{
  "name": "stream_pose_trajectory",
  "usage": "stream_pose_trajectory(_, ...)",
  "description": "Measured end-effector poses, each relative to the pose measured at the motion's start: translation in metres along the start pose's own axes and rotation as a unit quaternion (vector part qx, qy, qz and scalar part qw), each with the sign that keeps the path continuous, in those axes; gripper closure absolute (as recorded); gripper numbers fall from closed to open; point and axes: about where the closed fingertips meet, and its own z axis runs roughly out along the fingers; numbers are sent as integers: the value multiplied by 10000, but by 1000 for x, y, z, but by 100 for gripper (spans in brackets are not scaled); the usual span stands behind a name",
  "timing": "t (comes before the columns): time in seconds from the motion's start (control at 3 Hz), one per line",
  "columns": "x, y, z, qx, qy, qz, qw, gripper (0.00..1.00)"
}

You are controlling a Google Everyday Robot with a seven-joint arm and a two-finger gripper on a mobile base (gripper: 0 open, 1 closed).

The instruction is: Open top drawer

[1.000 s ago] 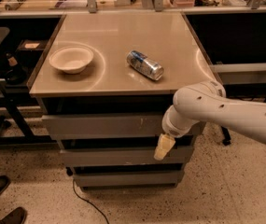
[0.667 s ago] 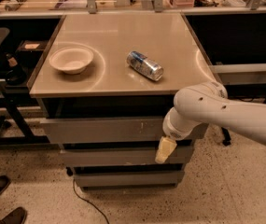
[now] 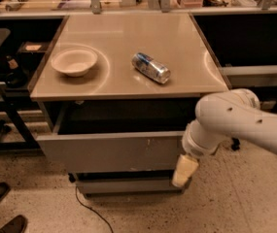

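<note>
1. Hanging low at the near right, the pincer (image 3: 185,170) sits at the right end of the top drawer (image 3: 113,152), just below the lower corner of its front. The white arm (image 3: 235,120) reaches in from the right above it. I cannot tell if the pincer is wide, narrow, or holding anything.
2. The top drawer stands out from the cabinet, under the worktop (image 3: 128,84). A dark gap shows between its grey front and the worktop edge. A shorter drawer front (image 3: 128,185) lies below it, set further back.
3. In my judgement the step in hand is the pull itself, and it is well along, because the drawer is already partly out.
4. The next move, I think, calls for a straight pull toward the near side, level with the drawer's line, so that the front does not twist. After that the pincer must draw clear.
5. Further back, a bowl (image 3: 74,61) and a can (image 3: 150,67) lying on its side rest on the worktop, well apart from each other.
</note>
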Motion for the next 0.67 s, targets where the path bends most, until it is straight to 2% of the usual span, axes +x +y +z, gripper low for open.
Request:
stream_pose_trajectory(0.33,-1,-1,0,0,0,0,10000,0)
stream_pose_trajectory(0.67,32,37,-31,-143,207,291,9993,0)
